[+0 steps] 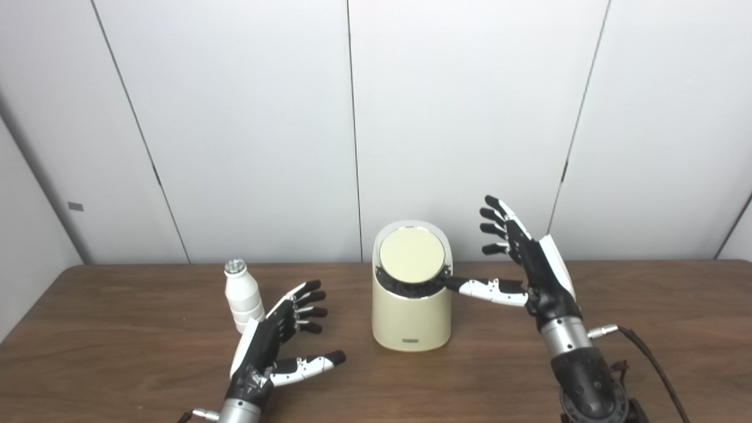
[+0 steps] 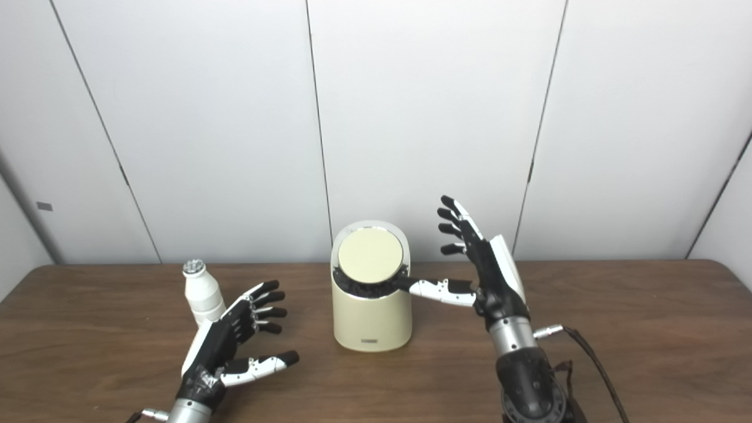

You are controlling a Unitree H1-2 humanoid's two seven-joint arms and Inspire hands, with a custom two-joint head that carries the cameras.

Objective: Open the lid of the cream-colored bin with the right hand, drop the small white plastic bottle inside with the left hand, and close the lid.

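1. the table (image 1: 675, 305) is a wide brown wood top running the full width, backed by plain white wall panels (image 1: 247, 117); everything for the job sits toward its middle and left.

2. the bin (image 1: 411, 320) stands upright at the table's centre, cream sided with a dark band under the rim. its lid (image 1: 411, 255) is a pale round disc tilted up to face the cameras, with a dark gap showing at its 6 o'clock edge, so i judge it partly raised, not flat shut.

3. the right hand (image 1: 529, 264) stands at the bin's 3 o'clock, fingers spread and pointing up, gripping nothing. its thumb reaches sideways to the rim at the lid's lower right edge and seems to touch there (probably the lever that tips the lid, since the fingers stay clear of the opening).

4. the left hand (image 1: 282, 341) hovers low at the bin's 8 o'clock, palm turned inward, fingers apart and empty. it does not yet look set for a sideways wrap round the bottle.

5. the bottle (image 1: 242, 296) is small, white, ribbed, with a silvery cap, upright on the table at the bin's 9 o'clock. it sits just behind the back of the left hand, not yet grasped, whether touched i cannot tell.
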